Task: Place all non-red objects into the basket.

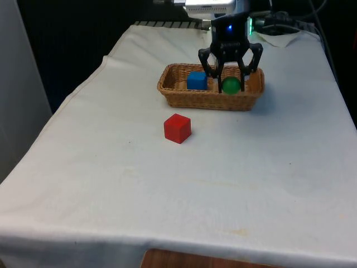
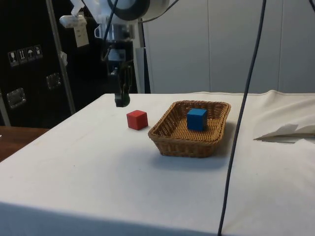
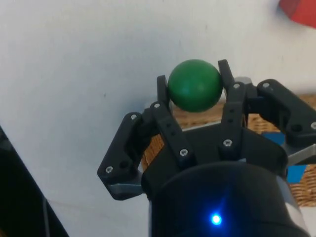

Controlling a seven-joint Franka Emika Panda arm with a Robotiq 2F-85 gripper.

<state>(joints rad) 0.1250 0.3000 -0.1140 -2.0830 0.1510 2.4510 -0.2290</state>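
In the front view, going from the left, the white-clothed table (image 1: 111, 184) carries a red cube (image 1: 177, 128) sitting alone on the cloth, nearer the camera than the wicker basket (image 1: 209, 99) and a little toward the front view's left of it. Inside the basket, at its left end, rests a blue cube (image 1: 197, 80). Just to the right of that cube the black hand (image 1: 231, 84) hangs fingers-down, closed on a green ball (image 1: 231, 85) — the ball is pinched between the two fingertips and, seen from this side, lines up with the basket's right half.

The side view shows the hand (image 2: 122, 100) raised clear of the cloth, hanging to the left of the red cube (image 2: 137, 119) and apart from the basket (image 2: 189, 129), which holds the blue cube (image 2: 197, 119); the ball is dark and hard to make out there.

From the wrist, the green ball (image 3: 194, 85) sits squeezed between both fingers (image 3: 163, 94) — white cloth beneath it, wicker and a bit of blue showing behind the hand (image 3: 194, 89).
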